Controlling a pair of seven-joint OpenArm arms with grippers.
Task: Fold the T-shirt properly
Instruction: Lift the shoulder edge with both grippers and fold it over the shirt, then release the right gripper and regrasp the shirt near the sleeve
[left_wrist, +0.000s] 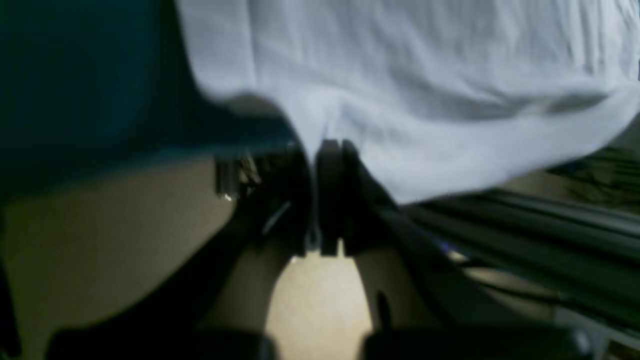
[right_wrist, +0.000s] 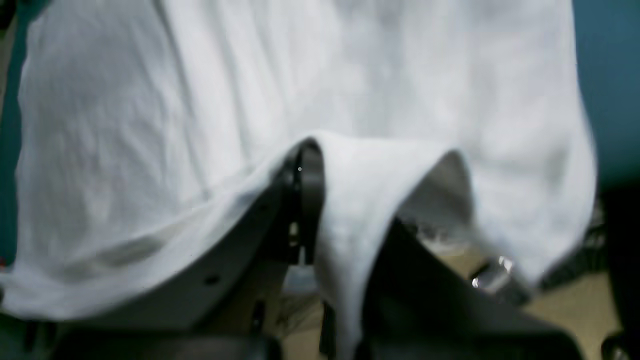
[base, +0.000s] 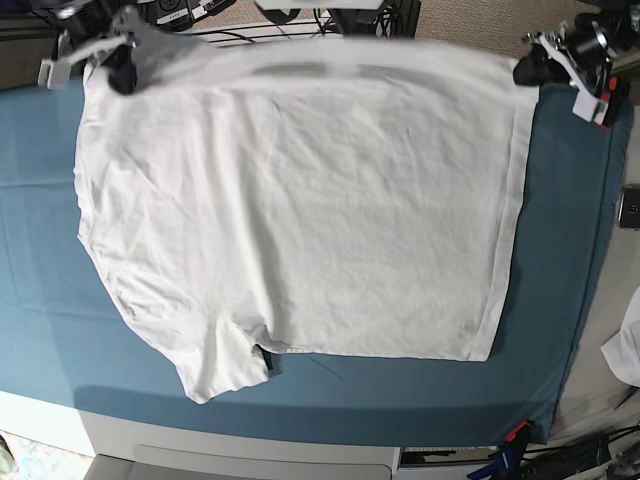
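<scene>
Left wrist view: the left gripper (left_wrist: 327, 150) is clamped on the edge of the T-shirt (left_wrist: 425, 90), its jaws pressed together at the picture's centre with white cloth pinched between them. The shirt spreads away toward 12 and 2 o'clock; the teal sheet (left_wrist: 90, 75) fills the 10 o'clock quarter (focus is soft, hem detail not legible).

Right wrist view: the right gripper (right_wrist: 305, 165) is likewise closed on the T-shirt (right_wrist: 250, 75), a fold of its edge draped over one jaw and hanging toward 6 o'clock. The cloth rises from the pinch toward 12 o'clock, wrinkled but in one sheet.

Base view: the T-shirt (base: 300, 210) lies spread over the teal sheet (base: 60, 310), one sleeve at 7 o'clock. The right gripper (base: 122, 68) holds the corner at 11 o'clock, the left gripper (base: 530, 68) the corner at 1 o'clock; the far edge between them is raised off the table.

Judgement: the step in hand appears to be spreading the shirt flat, with the far edge gripped at both corners. The next move calls for setting the far edge down on the teal sheet and letting go of both corners.
</scene>
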